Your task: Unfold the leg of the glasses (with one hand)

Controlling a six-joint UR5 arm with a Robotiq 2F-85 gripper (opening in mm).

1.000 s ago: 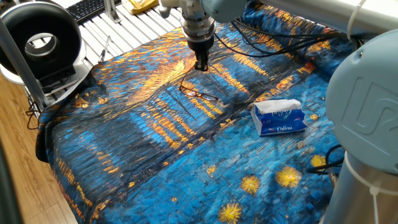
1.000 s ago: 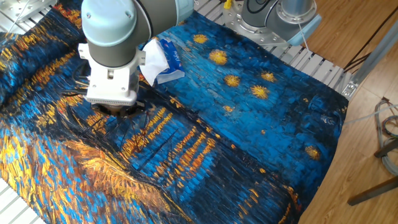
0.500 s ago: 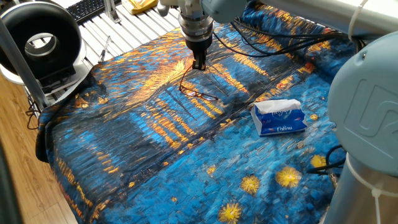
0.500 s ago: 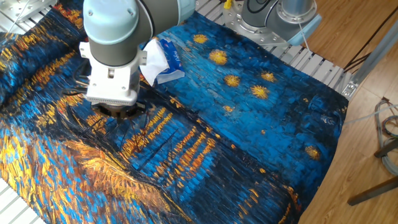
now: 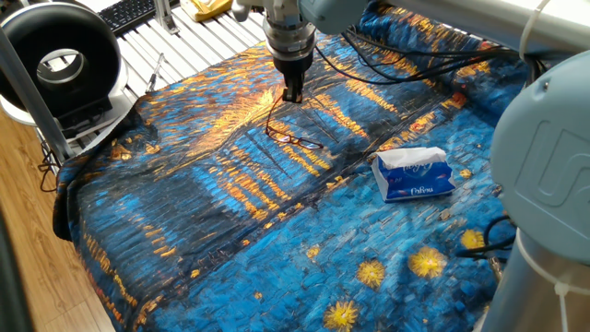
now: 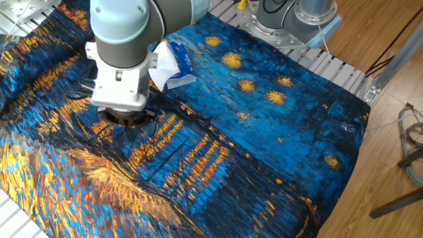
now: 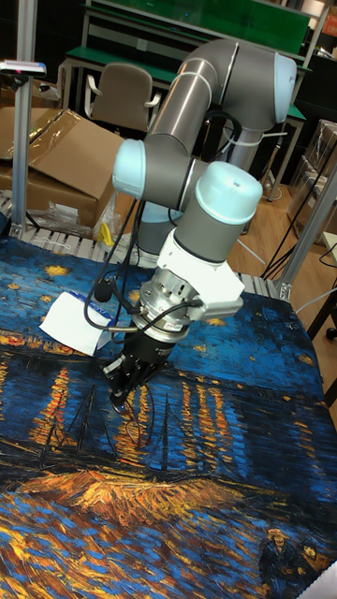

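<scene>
The bench (image 5: 138, 277) is covered by a cloth (image 5: 212, 212) printed with a painting in deep blue, orange and yellow, with round yellow stars at one end; the cloth lies in soft wrinkles and hangs over the bench edge above a wooden floor (image 5: 28, 277). The glasses (image 5: 293, 138) lie on the cloth near the middle of the bench, with one thin leg rising up toward the hand (image 5: 292, 95). The hand points straight down just above them, its two black fingers close together around the end of this leg, but the pictures are too small to tell if it really pinches the leg. A blue-white tissue pack (image 5: 414, 174) rests on the cloth, apart from the glasses, toward the side of the arm base (image 6: 310, 16). Black cables (image 5: 406, 65) run over the cloth near the far edge. Beside one corner stands a black ring lamp (image 5: 60, 60) on a slatted metal surface with a keyboard (image 5: 129, 14). In the tall fixed view, cardboard boxes (image 7: 56, 150), a chair (image 7: 122, 94) and a green shelf (image 7: 187, 19) stand behind the arm.
</scene>
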